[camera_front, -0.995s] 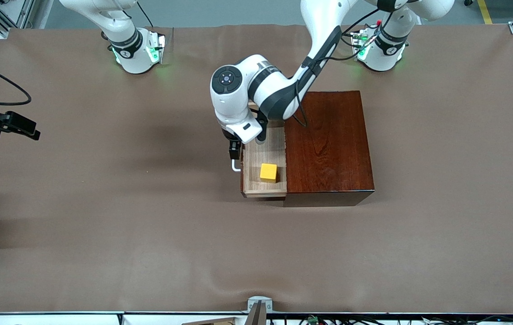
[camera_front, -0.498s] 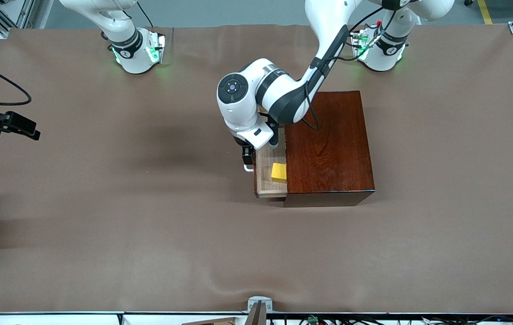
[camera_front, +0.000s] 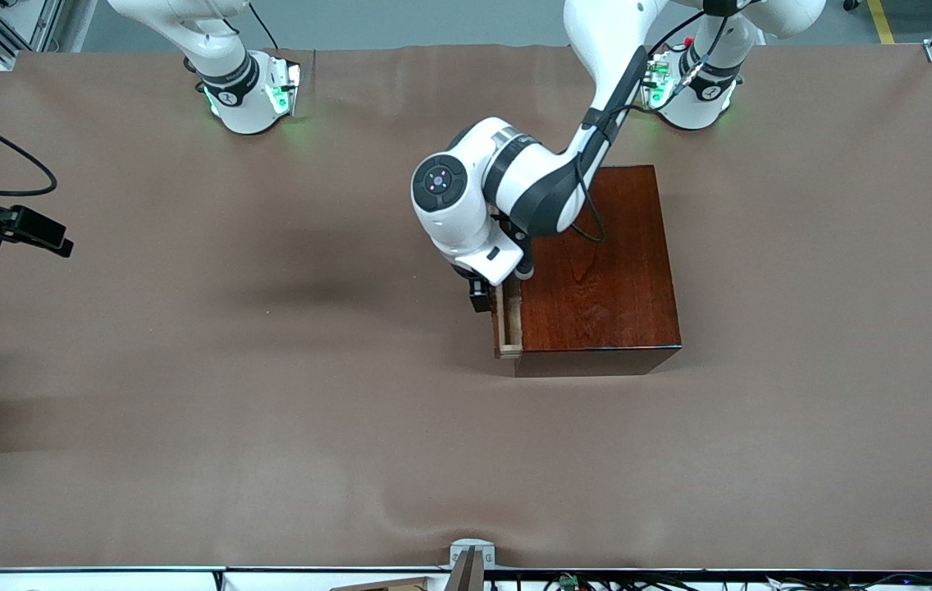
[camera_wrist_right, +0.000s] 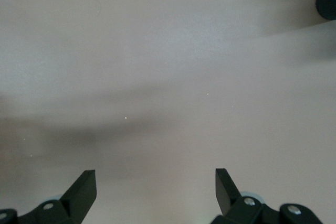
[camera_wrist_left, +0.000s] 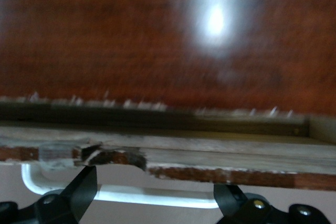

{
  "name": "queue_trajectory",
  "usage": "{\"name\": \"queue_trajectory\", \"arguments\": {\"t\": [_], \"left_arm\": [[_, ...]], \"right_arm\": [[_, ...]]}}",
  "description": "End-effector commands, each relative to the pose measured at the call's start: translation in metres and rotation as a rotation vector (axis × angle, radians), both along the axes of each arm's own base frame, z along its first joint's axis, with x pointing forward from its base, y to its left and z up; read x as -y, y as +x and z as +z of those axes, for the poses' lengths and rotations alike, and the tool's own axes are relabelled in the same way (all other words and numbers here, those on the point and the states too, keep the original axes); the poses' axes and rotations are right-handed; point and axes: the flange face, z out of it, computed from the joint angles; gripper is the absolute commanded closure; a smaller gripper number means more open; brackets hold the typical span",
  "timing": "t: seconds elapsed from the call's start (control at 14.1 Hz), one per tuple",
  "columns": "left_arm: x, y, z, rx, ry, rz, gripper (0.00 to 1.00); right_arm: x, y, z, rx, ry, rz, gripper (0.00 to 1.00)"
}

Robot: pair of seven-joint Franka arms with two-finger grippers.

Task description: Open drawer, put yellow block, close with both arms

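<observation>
The drawer (camera_front: 508,322) is almost shut: only a narrow strip of its pale, light-wood tray shows past the side of the glossy dark mahogany box (camera_front: 597,263), on the face turned toward the right arm's end of the desk (camera_front: 187,410). The box is a squat rectangular block with a polished, grained reddish-brown top that throws back a bright glare in the left wrist view. The drawer's front is dark reddish-brown with a worn pale edge, and a smooth white U-shaped bar handle (camera_wrist_left: 131,195) runs along it. The yellow block cannot be seen in any view.

The left tool (camera_front: 480,294) is down at the drawer front, its white jointed arm with dark grey bands reaching in from its base over the box's top. In the left wrist view its two black fingers (camera_wrist_left: 79,187) stand wide apart on either side of the handle bar, released and gripping nothing; whether they touch the drawer front I cannot tell.

The right tool (camera_wrist_right: 155,192) waits over bare desk near the right arm's end, fingers spread wide and empty. The desk is covered in a matte brown sheet with slight ripples.
</observation>
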Motion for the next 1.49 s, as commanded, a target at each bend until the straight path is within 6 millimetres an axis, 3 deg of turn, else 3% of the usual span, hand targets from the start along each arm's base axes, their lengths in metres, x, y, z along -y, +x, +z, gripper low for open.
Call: {"name": "queue_trajectory", "arguments": {"t": [0.0, 0.5, 0.85, 1.0, 1.14, 1.21, 1.35, 1.42], "left_arm": [[-0.026, 0.016, 0.005, 0.02, 0.076, 0.019, 0.0], [-0.03, 0.015, 0.004, 0.006, 0.107, 0.023, 0.0], [-0.004, -0.006, 0.015, 0.022, 0.081, -0.022, 0.0], [0.007, -0.018, 0.054, 0.063, 0.04, -0.053, 0.0], [0.003, -0.019, 0.095, 0.117, 0.022, -0.069, 0.0], [-0.005, -0.016, 0.121, 0.147, 0.007, -0.075, 0.0], [-0.025, -0.008, 0.153, 0.158, -0.008, -0.143, 0.0], [-0.056, 0.014, 0.164, 0.159, -0.011, -0.126, 0.0]], "right_arm": [[0.011, -0.003, 0.006, 0.012, 0.039, -0.031, 0.0], [0.01, -0.003, 0.006, 0.014, 0.044, -0.024, 0.0], [0.009, -0.003, 0.007, 0.017, 0.041, -0.022, 0.0], [0.008, -0.003, 0.007, 0.017, 0.04, -0.021, 0.0], [0.008, -0.002, 0.007, 0.018, 0.038, -0.019, 0.0], [0.008, -0.002, 0.007, 0.018, 0.038, -0.019, 0.0], [0.008, -0.002, 0.007, 0.018, 0.038, -0.019, 0.0], [0.008, -0.002, 0.007, 0.018, 0.038, -0.019, 0.0]]}}
